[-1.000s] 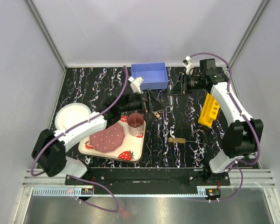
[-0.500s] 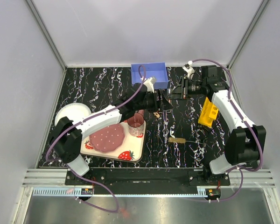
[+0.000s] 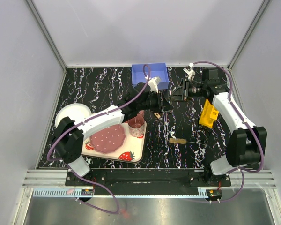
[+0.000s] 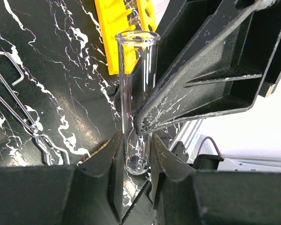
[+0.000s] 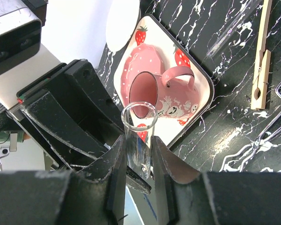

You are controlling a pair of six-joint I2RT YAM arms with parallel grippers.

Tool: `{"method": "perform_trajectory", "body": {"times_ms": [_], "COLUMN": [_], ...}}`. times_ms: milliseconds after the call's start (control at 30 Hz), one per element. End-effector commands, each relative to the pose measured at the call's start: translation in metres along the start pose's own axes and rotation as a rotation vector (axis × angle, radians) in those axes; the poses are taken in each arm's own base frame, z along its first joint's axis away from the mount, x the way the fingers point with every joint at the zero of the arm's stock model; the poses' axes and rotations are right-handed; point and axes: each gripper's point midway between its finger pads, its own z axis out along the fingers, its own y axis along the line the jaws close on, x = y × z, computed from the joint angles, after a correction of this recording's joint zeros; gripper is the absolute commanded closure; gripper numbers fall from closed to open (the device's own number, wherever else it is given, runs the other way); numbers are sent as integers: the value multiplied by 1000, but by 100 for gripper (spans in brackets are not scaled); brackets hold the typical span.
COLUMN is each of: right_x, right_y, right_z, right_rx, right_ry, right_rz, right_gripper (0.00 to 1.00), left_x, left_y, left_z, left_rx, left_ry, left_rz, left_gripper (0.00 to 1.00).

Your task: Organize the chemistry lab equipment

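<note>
A clear glass test tube [image 4: 132,93] stands between both grippers above the middle of the table. My left gripper [image 4: 133,157] is shut on its rounded lower end. My right gripper [image 5: 138,159] is shut on the same test tube [image 5: 139,136], whose open rim points toward the camera. In the top view the left gripper [image 3: 166,104] and right gripper [image 3: 176,95] meet tip to tip. The yellow holed rack [image 3: 209,111] lies at the right. A tan wooden clamp [image 5: 261,61] and wire metal forceps [image 4: 36,137] lie on the table below.
A blue bin [image 3: 150,75] stands at the back. The strawberry-print tray [image 3: 139,144] with a pink cup [image 3: 136,124] and pink plate [image 3: 109,138] sits under the left arm. A white bowl [image 3: 72,116] is far left. A bristle brush [image 3: 178,140] lies centre front.
My left arm reached right to the right gripper, and its wide-open jaws closed round the test tube the right gripper holds. The right gripper edged slightly toward the front.
</note>
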Motion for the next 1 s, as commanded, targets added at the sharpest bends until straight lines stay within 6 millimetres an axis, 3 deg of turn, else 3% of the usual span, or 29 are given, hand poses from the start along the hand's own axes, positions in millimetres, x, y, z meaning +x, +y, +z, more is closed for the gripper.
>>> {"method": "perform_trajectory", "body": {"times_ms": [0, 100, 167, 300, 333, 400, 700, 833, 967], "right_x": [-3, 0, 3, 16, 18, 24, 42, 51, 53], "right_y": [25, 27, 27, 26, 26, 31, 37, 48, 47], "right_z": [-11, -13, -14, -17, -18, -19, -8, 1, 6], "right_rx": [-47, -55, -56, -63, -68, -93, -153, -173, -169], "right_ry": [-31, -31, -31, 1, 9, 29, 131, 184, 203], "right_rz": [-67, -91, -118, -176, -202, -203, -145, -178, -156], "right_gripper": [74, 69, 59, 26, 13, 1, 0, 0, 5], "left_x": [-13, -10, -6, 5, 11, 20, 38, 41, 42], "left_y": [-5, -7, -6, -9, -6, -6, -12, -9, -12], "left_z": [-6, -12, -18, -30, -33, -39, -60, -60, -60], "left_rx": [12, 28, 34, 75, 80, 100, 173, 168, 180], "left_ry": [-40, -38, -31, -8, 5, 25, 73, 93, 103], "left_rz": [75, 114, 139, 205, 216, 247, 349, 363, 381], "left_gripper": [82, 84, 85, 86, 86, 86, 86, 86, 86]}}
